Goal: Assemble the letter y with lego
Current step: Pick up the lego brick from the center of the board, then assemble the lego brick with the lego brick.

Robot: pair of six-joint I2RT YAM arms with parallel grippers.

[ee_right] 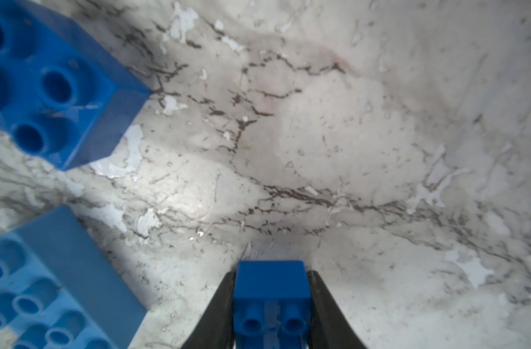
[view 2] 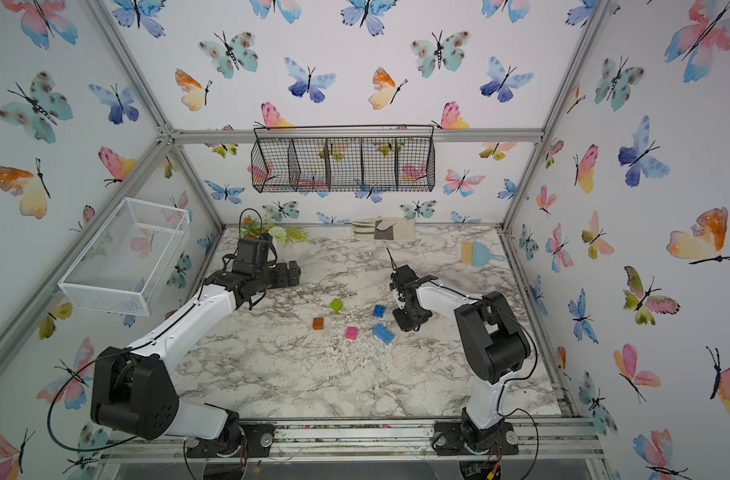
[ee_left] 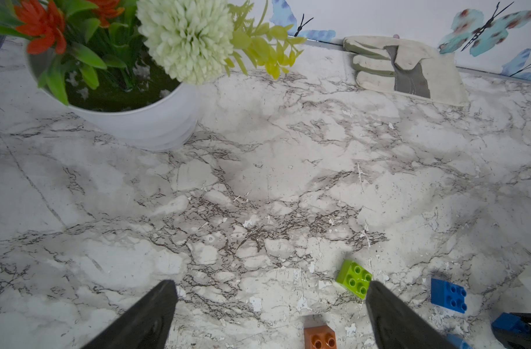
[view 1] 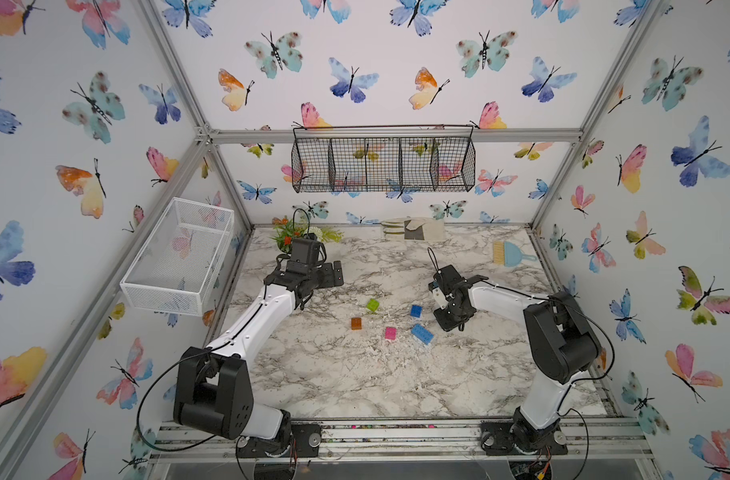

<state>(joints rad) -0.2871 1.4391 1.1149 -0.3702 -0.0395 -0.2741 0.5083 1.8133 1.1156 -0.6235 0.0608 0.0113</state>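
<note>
My right gripper (ee_right: 271, 273) clamps a small studded blue brick (ee_right: 271, 299), partly cut off; my left gripper (ee_left: 270, 288) gapes wide.

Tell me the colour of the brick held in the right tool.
Blue. The brick in the right tool shows best in the right wrist view.

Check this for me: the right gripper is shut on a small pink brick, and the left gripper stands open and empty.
The colour is wrong: the right gripper is shut on a small blue brick, as the right wrist view shows; the pink brick lies free on the table. The left gripper does stand open and empty.
</note>
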